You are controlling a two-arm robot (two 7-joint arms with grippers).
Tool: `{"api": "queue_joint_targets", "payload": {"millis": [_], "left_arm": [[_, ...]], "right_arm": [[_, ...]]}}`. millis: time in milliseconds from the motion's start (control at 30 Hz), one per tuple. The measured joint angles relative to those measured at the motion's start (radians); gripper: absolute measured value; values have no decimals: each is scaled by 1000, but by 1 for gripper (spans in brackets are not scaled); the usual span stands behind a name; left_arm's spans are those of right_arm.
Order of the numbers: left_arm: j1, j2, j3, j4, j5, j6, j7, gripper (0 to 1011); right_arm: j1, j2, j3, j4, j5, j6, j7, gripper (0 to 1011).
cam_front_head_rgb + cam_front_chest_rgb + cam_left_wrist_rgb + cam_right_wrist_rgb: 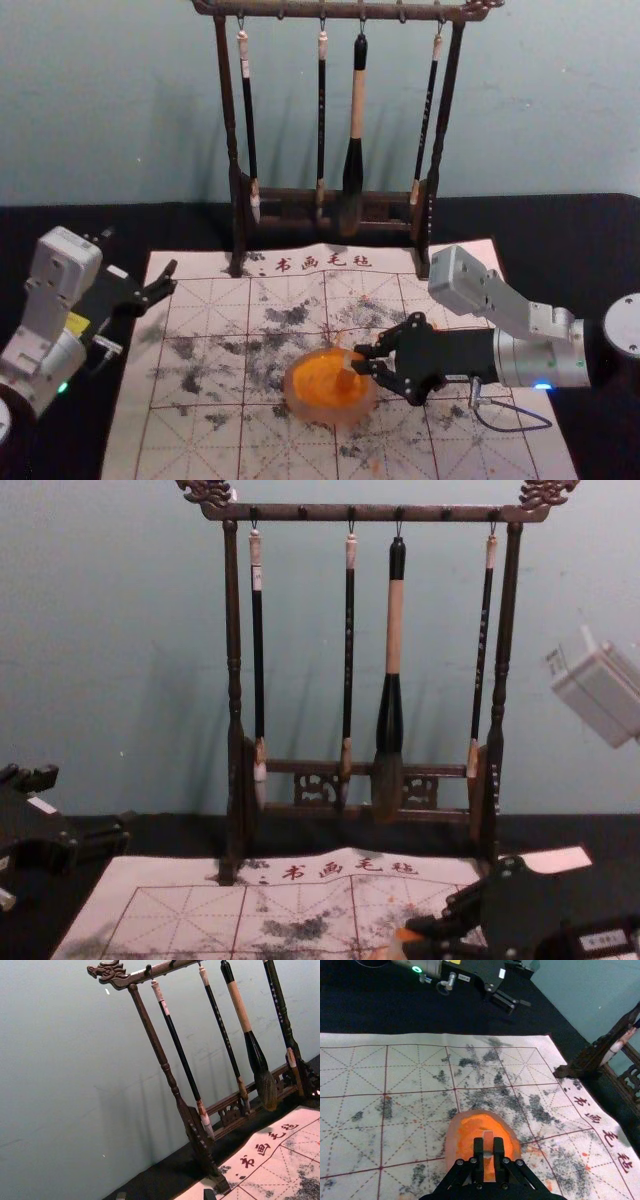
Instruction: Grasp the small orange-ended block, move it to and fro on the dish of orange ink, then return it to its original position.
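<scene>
Pinched in the black right gripper [357,359], the small, pale, orange-ended block [488,1143] is over the right side of the round, translucent dish [335,416] of orange ink; the black left gripper [172,276], fingers parted, is farther left

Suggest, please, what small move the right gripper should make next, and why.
Probably a short, gentle stroke across the dish: the right gripper holds the block over the orange ink, its end apparently at the surface.

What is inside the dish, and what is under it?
Inside is orange ink. Over it, the right gripper holds the block; whether they touch is unclear. The dish sits on the gridded mat; the part beneath is covered.
</scene>
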Motion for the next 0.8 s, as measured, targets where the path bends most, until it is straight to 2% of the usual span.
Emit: {"api": "queue_joint_targets", "payload": {"millis": [400,800], "left_arm": [[0,0,0,0,0,0,0,1001],[0,0,0,0,0,0,0,1001]], "right_arm": [[-4,-6,-17,-13,0,3,13,81],[27,-41,-23,36,-6,1,9,81]]}}
